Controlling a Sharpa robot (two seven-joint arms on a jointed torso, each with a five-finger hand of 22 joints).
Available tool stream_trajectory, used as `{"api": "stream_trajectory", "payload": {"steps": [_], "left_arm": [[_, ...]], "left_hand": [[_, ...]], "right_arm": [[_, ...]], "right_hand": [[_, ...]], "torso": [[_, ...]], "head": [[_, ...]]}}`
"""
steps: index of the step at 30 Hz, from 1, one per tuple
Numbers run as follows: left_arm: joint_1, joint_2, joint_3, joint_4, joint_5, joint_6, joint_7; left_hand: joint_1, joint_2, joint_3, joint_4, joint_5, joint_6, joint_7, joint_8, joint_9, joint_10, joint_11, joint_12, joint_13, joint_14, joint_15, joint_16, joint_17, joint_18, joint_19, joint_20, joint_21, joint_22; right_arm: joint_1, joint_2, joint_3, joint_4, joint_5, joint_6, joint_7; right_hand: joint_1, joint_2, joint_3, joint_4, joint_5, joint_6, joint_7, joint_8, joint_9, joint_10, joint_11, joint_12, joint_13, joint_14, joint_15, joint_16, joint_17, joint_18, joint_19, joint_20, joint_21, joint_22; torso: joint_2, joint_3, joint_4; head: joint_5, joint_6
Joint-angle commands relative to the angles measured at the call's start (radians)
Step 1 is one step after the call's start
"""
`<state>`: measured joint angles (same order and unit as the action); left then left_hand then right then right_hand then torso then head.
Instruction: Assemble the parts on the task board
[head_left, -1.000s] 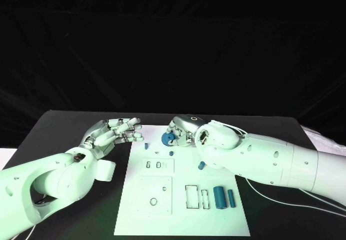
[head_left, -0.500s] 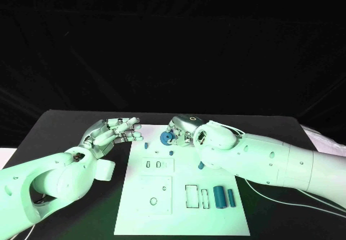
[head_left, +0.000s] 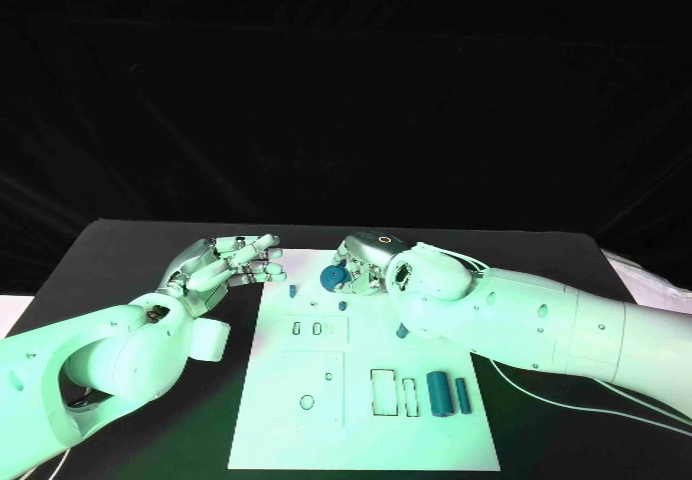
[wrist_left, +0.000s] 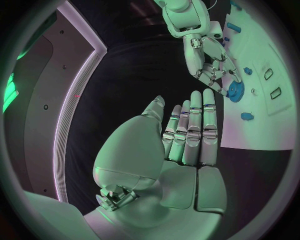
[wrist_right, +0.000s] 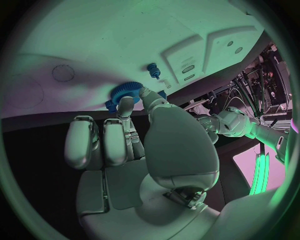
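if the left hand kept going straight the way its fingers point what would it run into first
Probably the right hand and the blue gear it holds: the left hand has its fingers pointing that way over the edge of the white board. Depth is unclear, so it might pass beside them.

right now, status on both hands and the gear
Right hand pinches blue gear over task board. Left hand open, off the board's edge. Nothing in the way.
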<state>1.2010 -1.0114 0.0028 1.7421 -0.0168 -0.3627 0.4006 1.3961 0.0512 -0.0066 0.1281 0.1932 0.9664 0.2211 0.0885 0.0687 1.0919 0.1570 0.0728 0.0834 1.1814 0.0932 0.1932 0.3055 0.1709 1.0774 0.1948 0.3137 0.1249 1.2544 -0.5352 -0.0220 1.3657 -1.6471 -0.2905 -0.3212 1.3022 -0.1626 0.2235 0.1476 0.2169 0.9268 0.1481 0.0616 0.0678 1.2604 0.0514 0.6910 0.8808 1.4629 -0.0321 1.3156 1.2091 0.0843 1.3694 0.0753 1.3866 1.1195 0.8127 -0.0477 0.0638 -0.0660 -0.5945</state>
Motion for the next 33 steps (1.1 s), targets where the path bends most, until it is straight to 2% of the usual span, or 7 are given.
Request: {"api": "stream_trajectory", "payload": {"steps": [1,3,7,15,19,27,33], "left_arm": [[0.001,0.0,0.001,0.001,0.001,0.019,0.004],[0.001,0.0,0.001,0.001,0.001,0.019,0.004],[0.001,0.0,0.001,0.001,0.001,0.019,0.004],[0.001,0.0,0.0,-0.001,0.001,0.02,0.003],[0.001,-0.003,0.0,-0.002,0.001,0.019,0.003],[0.001,-0.004,0.0,-0.006,0.002,0.019,0.003],[0.0,0.001,-0.001,-0.012,0.002,0.02,0.002]], "left_hand": [[0.004,0.003,0.003,-0.002,0.006,-0.002,0.002,-0.005,-0.001,-0.006,0.002,-0.006,-0.001,-0.007,0.002,-0.006,0.001,0.009,-0.006,0.002,-0.003,-0.001],[0.004,0.003,0.003,-0.002,0.006,-0.002,0.002,-0.005,-0.001,-0.006,0.002,-0.006,-0.001,-0.007,0.002,-0.006,0.001,0.009,-0.006,0.002,-0.003,-0.001],[0.004,0.003,0.003,-0.002,0.006,-0.002,0.002,-0.005,-0.001,-0.006,0.002,-0.006,-0.001,-0.007,0.002,-0.006,0.001,0.009,-0.006,0.002,-0.003,-0.001],[0.004,0.003,0.003,-0.002,0.006,-0.002,0.002,-0.005,-0.001,-0.006,0.002,-0.006,-0.001,-0.007,0.002,-0.006,0.001,0.009,-0.006,0.002,-0.003,-0.001],[0.004,0.003,0.003,-0.002,0.006,-0.002,0.002,-0.005,-0.001,-0.006,0.002,-0.006,-0.001,-0.007,0.002,-0.006,0.001,0.009,-0.006,0.002,-0.003,-0.001],[0.004,0.003,0.003,-0.002,0.006,-0.002,0.002,-0.005,-0.001,-0.006,0.002,-0.006,-0.001,-0.007,0.002,-0.006,0.001,0.009,-0.006,0.002,-0.003,-0.001],[0.004,0.002,0.005,-0.004,0.005,-0.002,0.002,-0.006,0.0,-0.006,0.002,-0.006,-0.001,-0.006,0.002,-0.008,0.004,0.009,-0.006,0.002,-0.003,-0.002]], "right_arm": [[0.0,-0.002,0.0,0.004,-0.002,0.027,-0.001],[0.0,-0.002,0.0,0.004,0.008,0.038,-0.002],[0.0,-0.004,0.0,0.001,0.024,0.031,-0.008],[-0.001,-0.042,0.0,0.023,0.076,-0.192,0.05],[-0.001,-0.089,0.002,0.057,0.122,-0.242,0.109],[0.002,-0.241,0.009,0.146,0.23,-0.18,0.248],[0.003,-0.355,0.01,0.152,0.293,-0.102,0.418]], "right_hand": [[-0.012,0.006,-0.011,0.005,0.0,0.007,-0.004,0.009,0.004,0.001,0.0,0.012,0.011,0.041,0.006,-0.003,0.003,0.005,0.0,0.003,-0.005,0.003],[-0.031,0.015,-0.021,0.022,0.009,0.019,-0.006,0.014,0.007,0.009,-0.001,0.03,0.025,0.042,0.005,-0.001,0.007,0.005,0.002,0.003,-0.004,0.006],[-0.11,0.049,-0.045,0.088,0.103,0.03,-0.008,0.014,0.009,0.016,-0.001,0.056,0.047,0.044,0.005,0.001,0.012,0.004,0.006,0.002,-0.001,0.011],[-0.081,0.05,-0.037,0.074,0.126,0.017,-0.005,0.004,0.005,0.018,-0.001,0.081,0.07,0.046,0.004,0.004,0.018,0.003,0.009,0.001,0.002,0.016],[-0.075,0.038,-0.042,0.07,0.113,-0.005,0.0,-0.002,0.001,0.011,0.004,0.076,0.067,0.044,0.007,0.001,0.016,0.003,0.007,0.003,0.0,0.011],[-0.023,0.034,-0.034,0.041,0.096,0.007,-0.004,0.01,0.006,0.015,0.001,0.095,0.084,0.046,0.006,0.008,0.027,0.002,0.01,0.004,0.004,0.019],[0.056,0.03,-0.008,-0.019,0.066,0.029,-0.008,0.013,0.009,0.026,-0.005,0.131,0.114,0.048,0.001,0.015,0.039,0.0,0.015,-0.001,0.01,0.032]], "torso": [[0.0,0.0003,0.0003],[0.001,0.0004,0.0007],[0.0,-0.0001,-0.0004],[0.0,0.0026,-0.0033],[-0.001,0.0028,-0.0055],[-0.009,0.0107,-0.0192],[-0.013,0.0212,-0.0312]], "head": [[0.0,0.0],[0.0,0.0],[0.001,0.0],[-0.002,0.003],[-0.006,0.008],[-0.015,0.008],[-0.02,0.012]]}}
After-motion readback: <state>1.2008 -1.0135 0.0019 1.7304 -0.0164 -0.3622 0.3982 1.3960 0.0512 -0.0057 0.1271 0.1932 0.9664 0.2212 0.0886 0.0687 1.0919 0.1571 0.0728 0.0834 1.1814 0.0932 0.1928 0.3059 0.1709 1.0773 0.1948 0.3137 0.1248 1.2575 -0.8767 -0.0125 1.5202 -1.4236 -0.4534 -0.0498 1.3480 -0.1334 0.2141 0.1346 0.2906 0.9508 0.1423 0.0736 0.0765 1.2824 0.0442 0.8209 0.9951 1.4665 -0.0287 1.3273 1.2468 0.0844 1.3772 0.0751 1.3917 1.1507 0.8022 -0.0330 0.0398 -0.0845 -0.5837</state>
